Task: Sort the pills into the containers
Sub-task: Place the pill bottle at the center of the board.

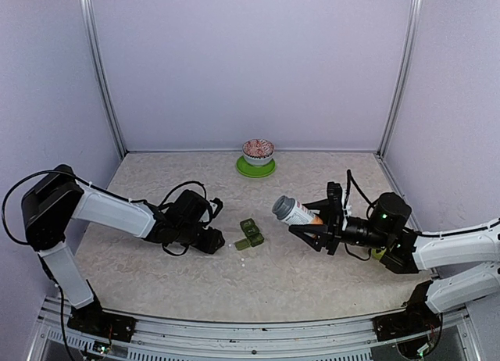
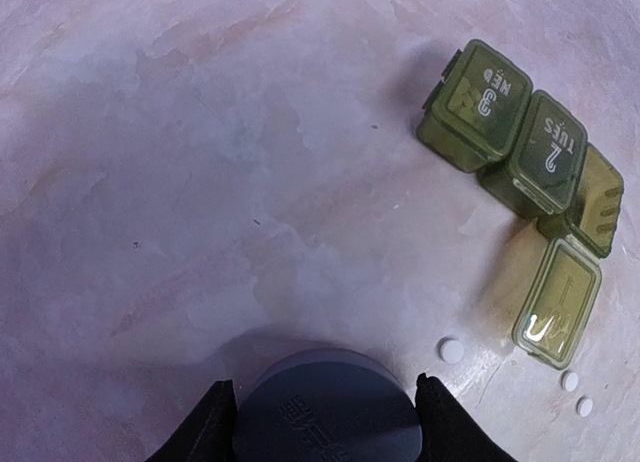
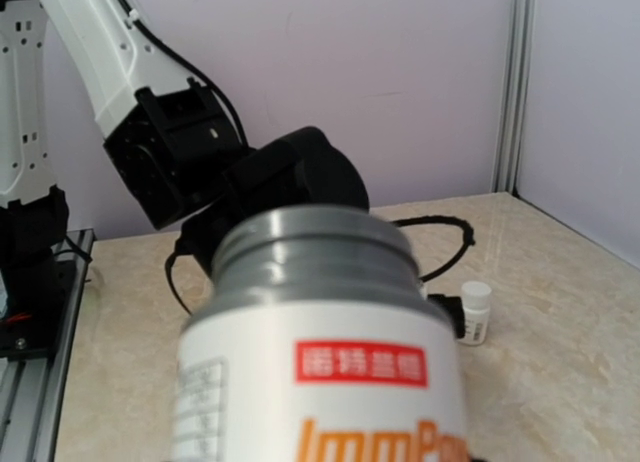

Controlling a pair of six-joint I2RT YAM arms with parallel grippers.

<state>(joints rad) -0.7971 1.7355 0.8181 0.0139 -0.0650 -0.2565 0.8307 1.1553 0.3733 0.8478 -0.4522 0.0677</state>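
Both sets of jaws are occupied. The left jaws are clamped on the grey bottle cap (image 2: 325,412), low and just beside the pill organiser (image 2: 545,152). The right jaws are clamped around the white pill bottle (image 1: 293,211), which is uncapped and tilted in the air near the organiser, on the right arm's side, with its mouth turned toward it.

Two compartments of the organiser, marked 3 WED and 2 TUES, are shut. The end compartment (image 2: 592,207) is open, and its lid (image 2: 558,302) is folded out onto the desk (image 2: 200,182). Three pills (image 2: 452,350) lie loose on the desk near this lid. I cannot tell whether any pill is inside the open compartment.

The step in hand seems to be the pouring. To do it well, the bottle mouth should come directly over the open compartment, stay close above it, and tip slowly, because the opening is small and the pills probably roll away easily. The organiser looks light, so the bottle should not push it.

The organiser is well apart from every edge of the desk. Far beyond it, toward the back wall (image 1: 250,64), stands the patterned bowl (image 1: 258,150) on its green plate (image 1: 256,172), out of the way. The side toward the left arm is crowded by the cap and the left jaws. The side toward the right arm has more open room for the approach.
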